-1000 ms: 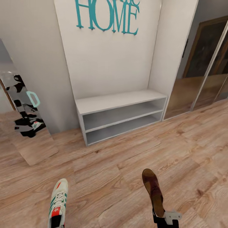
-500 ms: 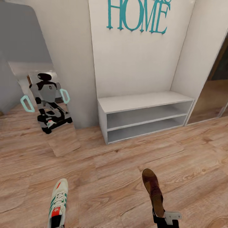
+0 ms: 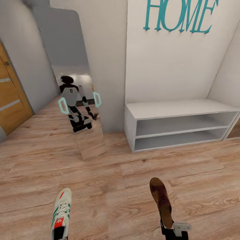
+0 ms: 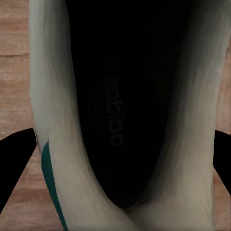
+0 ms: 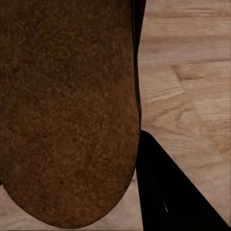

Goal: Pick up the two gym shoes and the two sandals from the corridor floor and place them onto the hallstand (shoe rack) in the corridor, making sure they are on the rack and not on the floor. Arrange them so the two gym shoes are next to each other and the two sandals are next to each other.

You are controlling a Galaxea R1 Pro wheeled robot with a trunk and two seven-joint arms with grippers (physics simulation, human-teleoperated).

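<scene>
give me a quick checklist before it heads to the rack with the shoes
1. White sneaker with green stripes held in the left tool: ok, dark fingers flank both sides of it.
2. Brown open-toe sandal held in the right tool: ok, heel end sits at the tool.
3. Light grey shoe rack in sight: ok, ahead and to the right.
4. Rack's bench top and two shelves free of items: ok.
5. Wood plank floor between robot and rack free of obstacles: ok.
6. Other sneaker and sandal located: cannot tell.
</scene>
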